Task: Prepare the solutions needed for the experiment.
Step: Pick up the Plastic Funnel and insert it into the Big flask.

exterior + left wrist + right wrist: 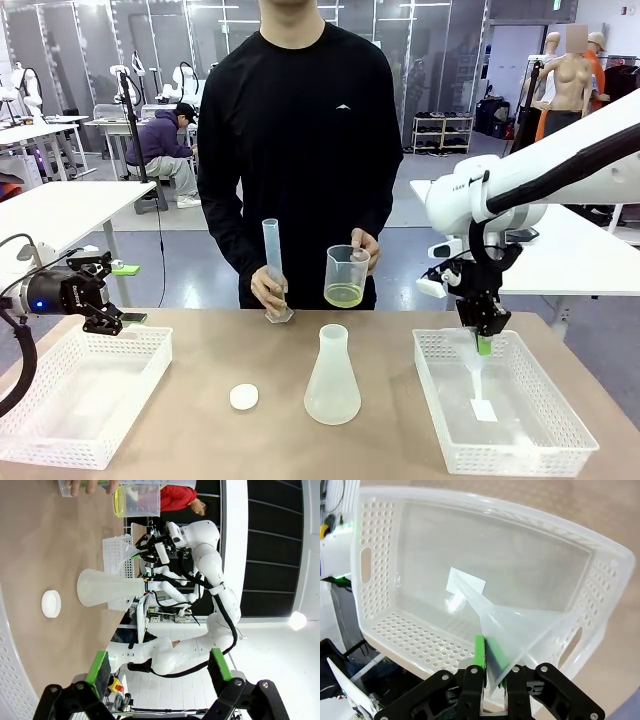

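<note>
Right end effector (484, 343) pinches translucent plastic funnel (520, 625); left end effector (159, 669) gapes; pale yellow-green solution (344, 295) likely sloshes; grip clear beaker (346, 268) midwall.

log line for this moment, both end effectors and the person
right end effector: shut on funnel in right basket | left end effector: open, empty | person: holds beaker of solution, cylinder | flask: on table

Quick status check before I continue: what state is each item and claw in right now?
Left claw: open, empty.
Right claw: shut on funnel rim.
Funnel: stem pointing down into right basket.
Beaker: held up by person, shallow yellow-green solution inside.
Graduated cylinder: tilted in person's other hand, looks empty.
Flask: upright on table, uncapped, empty.
White cap: lying loose on table.
</note>
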